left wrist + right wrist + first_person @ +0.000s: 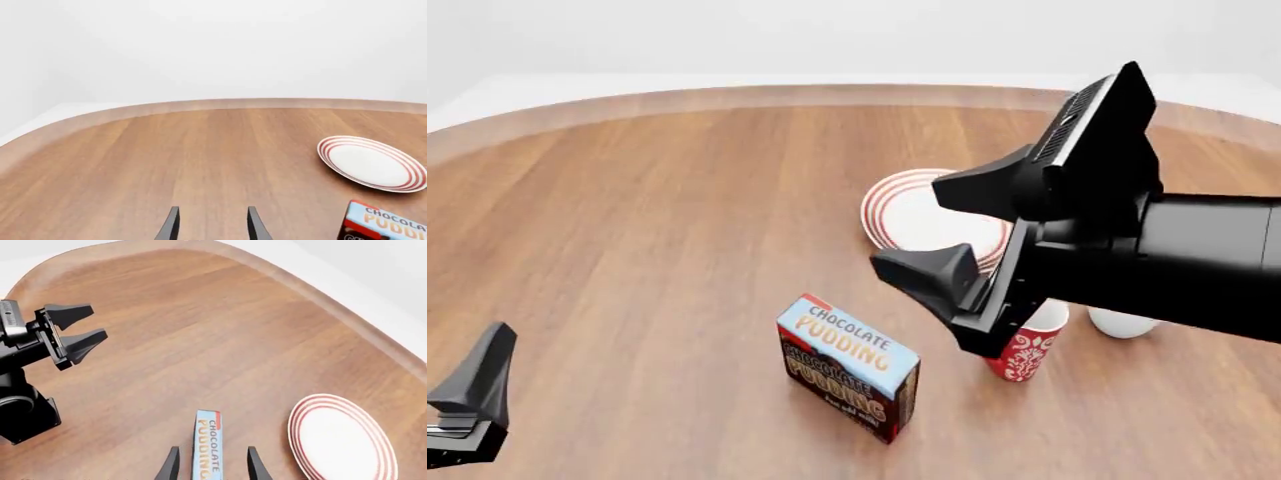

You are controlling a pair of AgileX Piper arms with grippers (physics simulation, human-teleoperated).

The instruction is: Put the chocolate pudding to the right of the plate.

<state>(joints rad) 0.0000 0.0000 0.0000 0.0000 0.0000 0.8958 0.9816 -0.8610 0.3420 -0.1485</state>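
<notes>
Brown-fronted chocolate pudding (849, 368) stands untouched on the table (654, 230), near and left of the plate (924, 212). Right claw (941, 232) hovers open above; grasping and moving remain.

Both arms were matte black and blocky; each gripper (954, 225) ended in two tapered, wedge-shaped black fingers (70, 312).
</notes>
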